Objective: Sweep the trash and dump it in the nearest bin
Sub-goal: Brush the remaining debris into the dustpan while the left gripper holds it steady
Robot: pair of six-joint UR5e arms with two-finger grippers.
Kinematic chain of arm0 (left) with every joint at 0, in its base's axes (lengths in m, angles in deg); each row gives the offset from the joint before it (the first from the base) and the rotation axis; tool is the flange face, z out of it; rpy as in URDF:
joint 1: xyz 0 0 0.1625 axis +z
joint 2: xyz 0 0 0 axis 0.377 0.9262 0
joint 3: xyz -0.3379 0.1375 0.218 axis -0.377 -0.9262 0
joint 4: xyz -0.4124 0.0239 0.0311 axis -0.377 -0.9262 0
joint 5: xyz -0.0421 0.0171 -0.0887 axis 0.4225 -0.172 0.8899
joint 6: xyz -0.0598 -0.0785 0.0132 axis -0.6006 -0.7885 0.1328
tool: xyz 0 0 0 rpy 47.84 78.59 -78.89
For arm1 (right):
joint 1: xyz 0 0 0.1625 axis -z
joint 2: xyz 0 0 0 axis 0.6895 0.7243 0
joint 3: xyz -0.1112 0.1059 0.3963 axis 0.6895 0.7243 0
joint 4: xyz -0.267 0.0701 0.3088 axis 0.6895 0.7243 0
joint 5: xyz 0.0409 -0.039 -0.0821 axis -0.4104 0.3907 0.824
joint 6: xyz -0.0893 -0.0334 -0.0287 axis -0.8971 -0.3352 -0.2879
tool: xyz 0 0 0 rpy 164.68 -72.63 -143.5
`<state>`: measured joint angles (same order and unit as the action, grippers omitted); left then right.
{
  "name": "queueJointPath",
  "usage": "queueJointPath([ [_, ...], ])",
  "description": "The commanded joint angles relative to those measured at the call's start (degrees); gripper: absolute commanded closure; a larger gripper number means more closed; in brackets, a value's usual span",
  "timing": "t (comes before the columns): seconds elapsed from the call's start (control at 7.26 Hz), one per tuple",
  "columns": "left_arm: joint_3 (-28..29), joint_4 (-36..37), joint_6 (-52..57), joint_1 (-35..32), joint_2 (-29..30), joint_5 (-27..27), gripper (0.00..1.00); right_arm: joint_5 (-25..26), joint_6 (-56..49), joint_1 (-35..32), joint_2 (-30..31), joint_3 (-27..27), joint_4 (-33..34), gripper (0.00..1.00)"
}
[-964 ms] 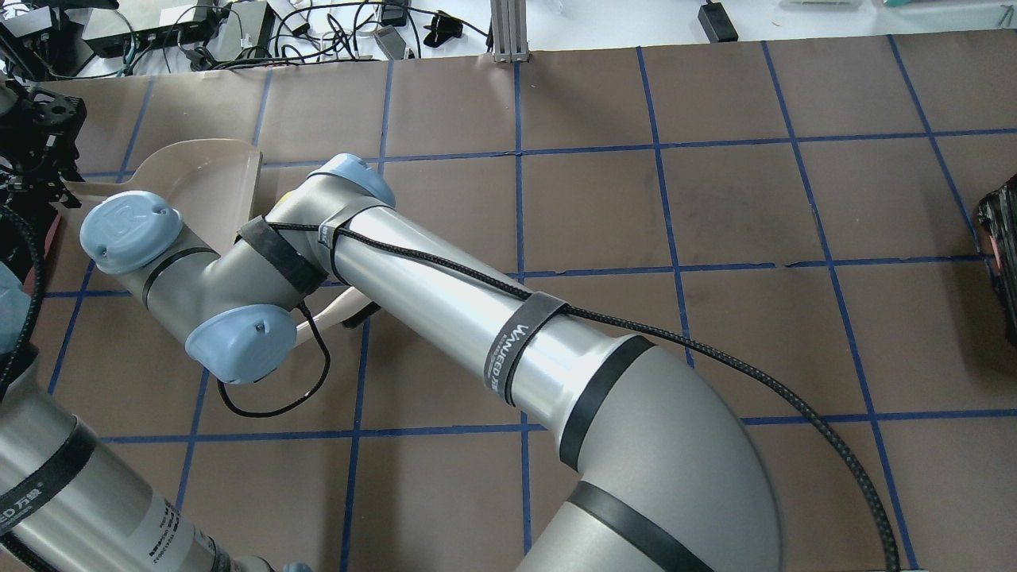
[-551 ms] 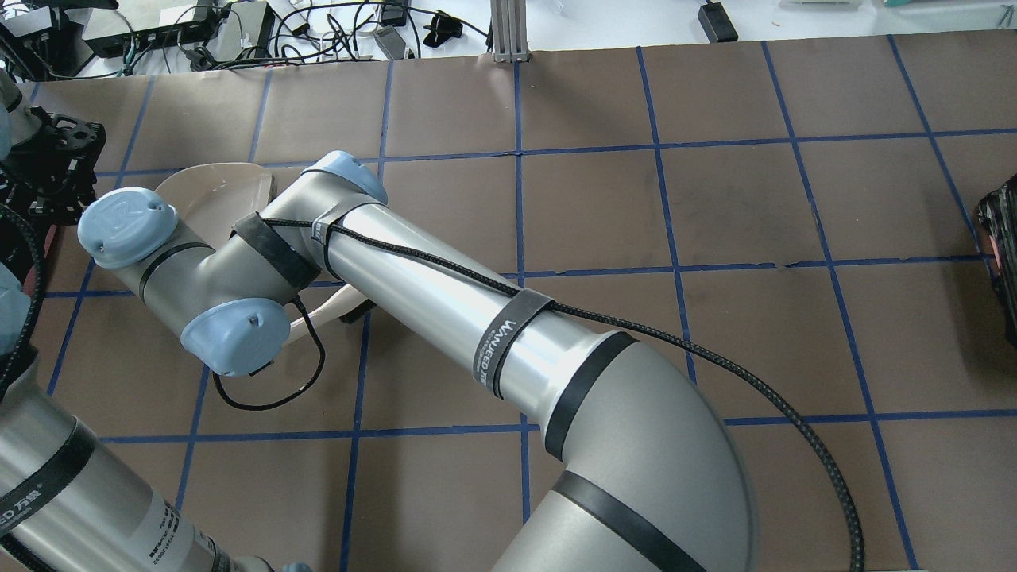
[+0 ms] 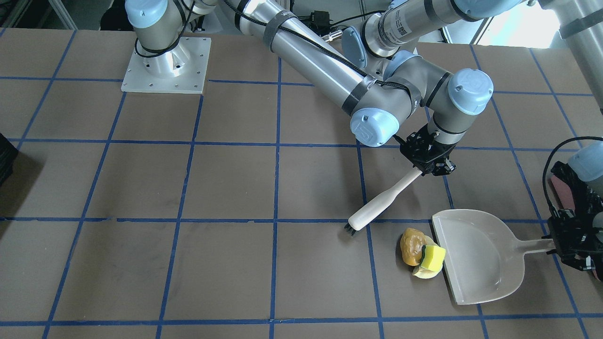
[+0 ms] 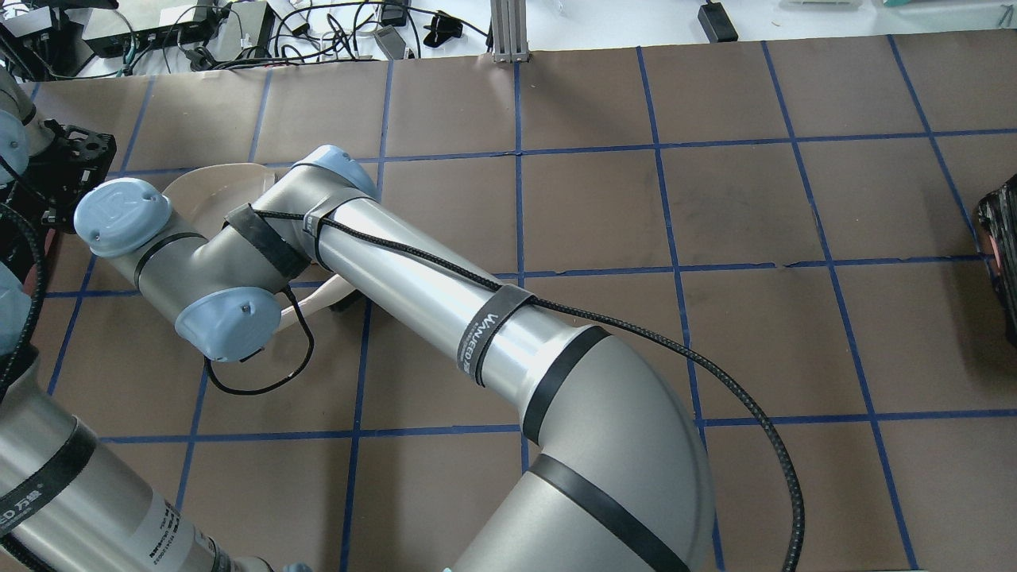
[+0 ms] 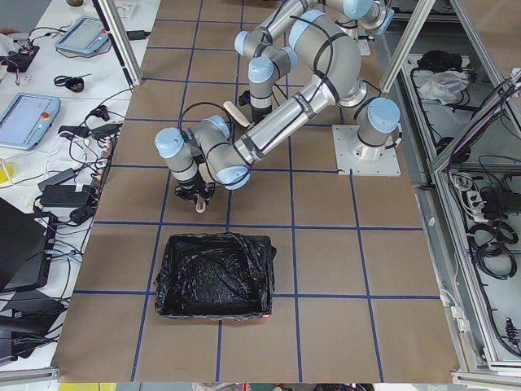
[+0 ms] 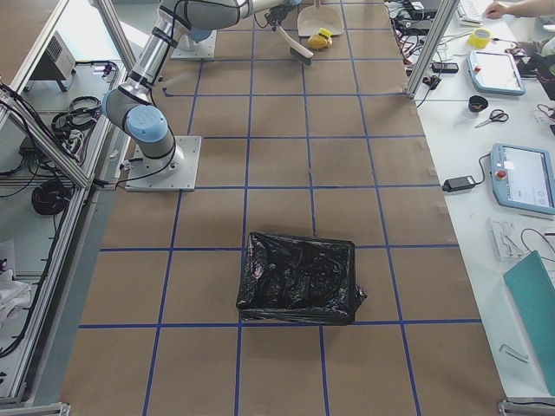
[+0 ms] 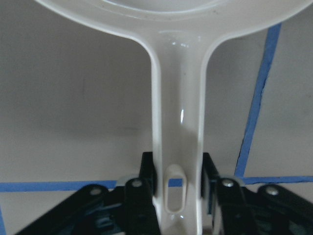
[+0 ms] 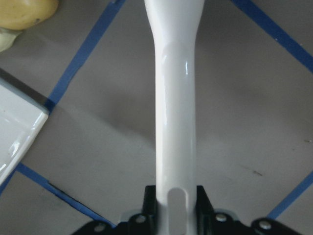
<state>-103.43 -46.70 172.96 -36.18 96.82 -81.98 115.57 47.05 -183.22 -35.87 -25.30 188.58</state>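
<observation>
The trash (image 3: 421, 252), a brownish-orange lump, a yellow sponge with a green edge and pale peel, lies at the open lip of a beige dustpan (image 3: 480, 263). My left gripper (image 3: 556, 245) is shut on the dustpan's handle (image 7: 178, 98). My right gripper (image 3: 420, 170) is shut on the handle of a white brush (image 3: 384, 200). The brush's dark bristles rest on the table a little away from the trash, on the side opposite the pan. A black-lined bin (image 5: 213, 277) stands beyond the dustpan at my left end.
A second black-lined bin (image 6: 299, 277) stands at the table's far right end, and its edge shows in the overhead view (image 4: 1003, 254). My right arm (image 4: 413, 286) reaches across the left half of the table and hides the trash from above. Cables and devices lie past the far edge.
In the overhead view my left gripper and the dustpan have slid to the right, under my right arm. My right wrist and the brush have shifted left, toward the pan.
</observation>
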Motion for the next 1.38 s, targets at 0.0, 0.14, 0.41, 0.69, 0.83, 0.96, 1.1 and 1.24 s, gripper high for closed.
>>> queueJointPath([
  [0.0,-0.23,0.04,-0.51,-0.29,-0.33,-0.24,1.0,0.14,-0.87,0.76,-2.62,4.44,-1.13,1.0],
  [0.14,-0.15,0.04,-0.78,-0.29,-0.42,-0.33,1.0,0.14,-1.4,0.94,-3.93,6.55,-1.13,1.0],
  [0.41,-0.23,0.04,-0.78,-0.38,-0.68,-0.59,1.0,-1.18,-10.23,1.11,-3.86,6.92,-2.52,1.0],
  [0.69,-0.32,0.04,-0.87,-0.47,-0.94,-0.86,1.0,-4.24,-20.77,1.2,-3.51,6.92,-5.33,1.0],
  [0.83,-0.32,0.04,-1.21,-0.64,-1.03,-1.81,1.0,-5.65,-29.87,1.29,-2.81,6.83,-7.61,1.0],
  [0.96,-0.41,-0.05,-1.3,-0.82,-1.21,-1.91,1.0,-6.97,-38.23,1.38,-2.63,6.83,-8.59,1.0],
  [1.1,-0.5,-0.05,-1.31,-0.91,-1.29,-2.0,1.0,-7.42,-43.8,1.55,-2.8,6.92,-8.69,1.0],
  [1.24,-0.5,0.04,-2.0,-1.17,-1.3,-2.0,1.0,-7.25,-50.2,1.9,-2.72,6.83,-8.95,1.0],
])
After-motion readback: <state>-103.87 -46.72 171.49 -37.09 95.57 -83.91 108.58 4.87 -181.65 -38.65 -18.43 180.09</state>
